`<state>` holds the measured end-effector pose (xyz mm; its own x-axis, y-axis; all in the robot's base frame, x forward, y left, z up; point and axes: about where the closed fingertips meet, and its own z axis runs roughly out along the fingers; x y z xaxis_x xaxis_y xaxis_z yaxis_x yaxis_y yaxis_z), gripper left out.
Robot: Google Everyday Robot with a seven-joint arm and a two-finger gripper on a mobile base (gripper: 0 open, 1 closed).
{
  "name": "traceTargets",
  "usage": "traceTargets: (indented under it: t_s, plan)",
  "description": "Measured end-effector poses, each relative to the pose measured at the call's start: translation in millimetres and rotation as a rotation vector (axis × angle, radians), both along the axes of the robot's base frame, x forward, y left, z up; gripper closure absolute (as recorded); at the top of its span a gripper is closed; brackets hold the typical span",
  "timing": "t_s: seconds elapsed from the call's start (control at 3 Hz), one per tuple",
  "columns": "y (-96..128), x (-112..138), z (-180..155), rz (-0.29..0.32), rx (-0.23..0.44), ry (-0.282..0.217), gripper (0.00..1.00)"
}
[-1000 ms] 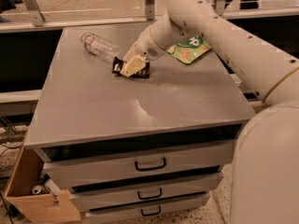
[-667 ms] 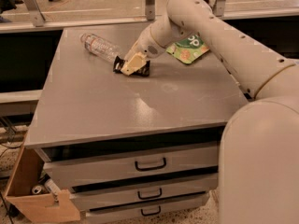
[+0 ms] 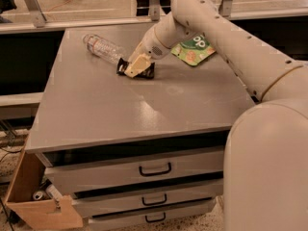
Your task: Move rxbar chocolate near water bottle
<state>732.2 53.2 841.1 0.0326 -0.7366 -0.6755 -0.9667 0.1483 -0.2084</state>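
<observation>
The rxbar chocolate (image 3: 144,72), a flat black wrapper, lies on the grey cabinet top (image 3: 120,109) toward the back. My gripper (image 3: 134,67) is down on it, its pale fingers over the bar's left half. The water bottle (image 3: 103,48), clear and crinkled, lies on its side just behind and left of the bar, its near end a short gap from the gripper.
A green snack pouch (image 3: 193,48) lies at the back right, behind my arm. The cabinet has three drawers with handles (image 3: 155,169) below. A cardboard box (image 3: 33,196) stands on the floor at the left. A railing runs behind the cabinet.
The gripper and the bar under it have hardly shifted on the cabinet top. The bottle and the pouch lie as before.
</observation>
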Motion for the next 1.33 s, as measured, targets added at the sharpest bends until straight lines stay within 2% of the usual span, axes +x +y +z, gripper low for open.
traceTargets:
  t_s: [0.67,1.0,1.33]
  plan:
    - [0,0,0,0.000,0.000,0.000,0.16]
    - [0,0,0,0.000,0.000,0.000,0.00]
    - [1,12,11,-0.002,0.009,-0.019,0.00]
